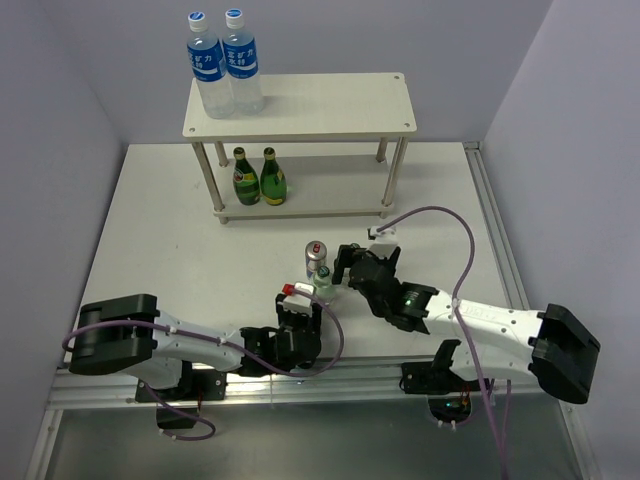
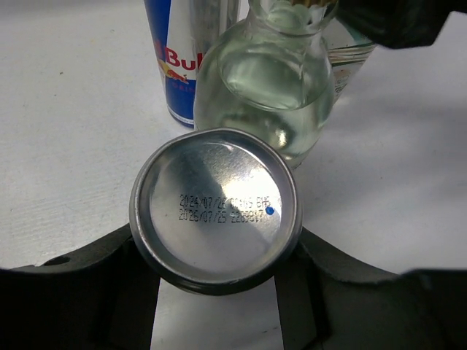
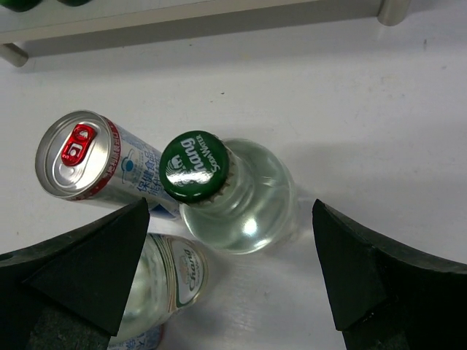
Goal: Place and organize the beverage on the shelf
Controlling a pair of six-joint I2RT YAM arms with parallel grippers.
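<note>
1. Closest to the left wrist lens is the date-stamped base of the held can point(image 2: 215, 208). The left gripper point(image 2: 215, 251) is clenched on its sides, one dark finger at each flank. Whether this can rests on the table point(image 1: 160, 250) or hangs clear of it cannot be told.
2. Just beyond it stand the standing can point(image 2: 182, 58) and the clear bottle point(image 2: 270, 87), close together near the table's middle and well short of the shelf point(image 1: 320, 100).
3. The right gripper point(image 3: 230, 219) is released, with its jaws spread wide to either side of the clear bottle. They touch neither the glass nor the green cap point(image 3: 193, 166).
4. A second clear bottle point(image 3: 175, 281) shows just beside the first, partly hidden by a finger. Its pose is unclear.
5. Two dark green bottles point(image 1: 246, 178) stand together at the left of the shelf's lower board. Two water bottles point(image 1: 225, 60) occupy the left end of the upper board.
6. Handling, cans: judged light, thin-walled and slick. A moderate squeeze at mid-body should hold them, while excess force would dent the wall.
7. Handling, glass: judged heavier, rigid, smooth and breakable. The wide body below the shoulder is the sounder hold, not the narrow neck, and the bottle should be kept upright.
8. Risk: the cluster is tight, so a closing finger could knock the standing can or the second clear bottle.
</note>
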